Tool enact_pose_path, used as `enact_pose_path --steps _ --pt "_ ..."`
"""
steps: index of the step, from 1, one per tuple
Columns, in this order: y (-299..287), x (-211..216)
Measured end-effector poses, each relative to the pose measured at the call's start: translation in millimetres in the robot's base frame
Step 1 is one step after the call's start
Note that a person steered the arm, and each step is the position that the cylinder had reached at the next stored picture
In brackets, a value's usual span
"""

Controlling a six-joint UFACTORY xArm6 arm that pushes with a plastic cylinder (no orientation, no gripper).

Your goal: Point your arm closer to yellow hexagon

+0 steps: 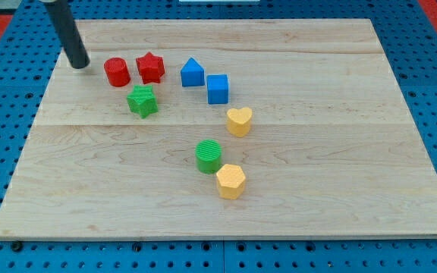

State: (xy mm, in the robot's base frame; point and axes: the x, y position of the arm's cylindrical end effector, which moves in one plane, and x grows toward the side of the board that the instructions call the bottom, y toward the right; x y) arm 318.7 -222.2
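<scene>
The yellow hexagon (231, 181) lies on the wooden board (340, 152) below the view's centre, touching the green cylinder (209, 156) at its upper left. My tip (79, 64) rests near the board's upper left corner, far from the hexagon, just left of the red cylinder (117, 72).
A red star (150, 67) sits right of the red cylinder, a green star (142, 101) below them. A blue house-shaped block (192, 73) and a blue cube (218, 89) lie near top centre, a yellow heart (239, 120) beneath the cube. Blue pegboard surrounds the board.
</scene>
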Motion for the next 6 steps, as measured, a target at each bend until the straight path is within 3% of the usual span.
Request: enact_pose_path --steps 2,3,4,5,6 --pt "28 -5" --pt "15 80" --pt "49 177" --pt "170 172" --pt "121 228"
